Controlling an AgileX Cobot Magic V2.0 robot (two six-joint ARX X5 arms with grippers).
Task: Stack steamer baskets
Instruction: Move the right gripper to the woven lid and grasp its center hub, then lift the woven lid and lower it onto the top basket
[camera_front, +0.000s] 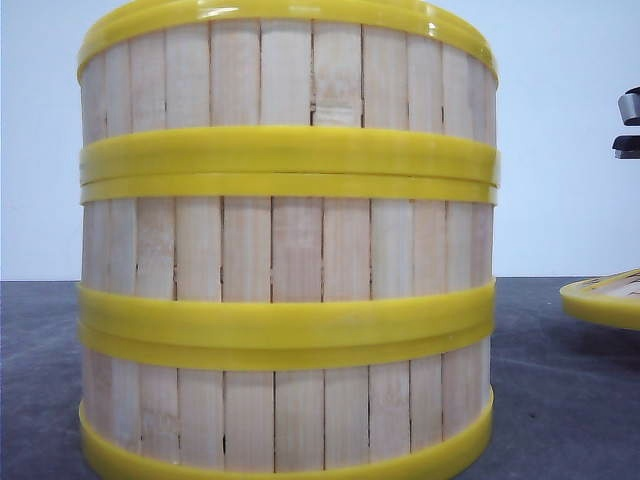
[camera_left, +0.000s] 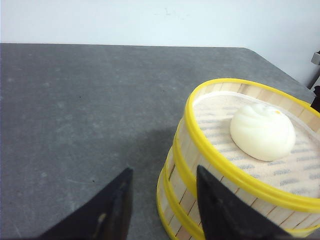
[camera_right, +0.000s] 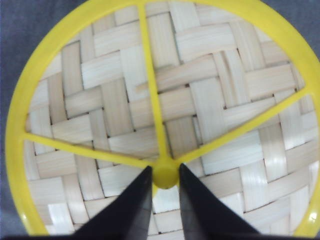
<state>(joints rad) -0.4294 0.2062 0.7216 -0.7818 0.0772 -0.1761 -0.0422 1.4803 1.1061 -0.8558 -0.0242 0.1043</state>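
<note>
Three steamer baskets stand stacked close to the front camera: the top one (camera_front: 288, 75), the middle one (camera_front: 288, 250) and the bottom one (camera_front: 288, 410). In the left wrist view the top basket (camera_left: 200, 145) holds a white bun (camera_left: 262, 131) on a cloth liner. My left gripper (camera_left: 164, 170) is open at the stack's side, one finger in front of the basket wall and the other over the table. My right gripper (camera_right: 165, 167) is shut on the round yellow knob (camera_right: 165, 177) at the centre of the woven lid (camera_right: 125, 100).
The lid's yellow rim (camera_front: 605, 298) shows at the right edge of the front view, low over the dark grey table (camera_front: 550, 400). A dark arm part (camera_front: 628, 125) sits above it. The table's far edge (camera_left: 125, 45) meets a white wall.
</note>
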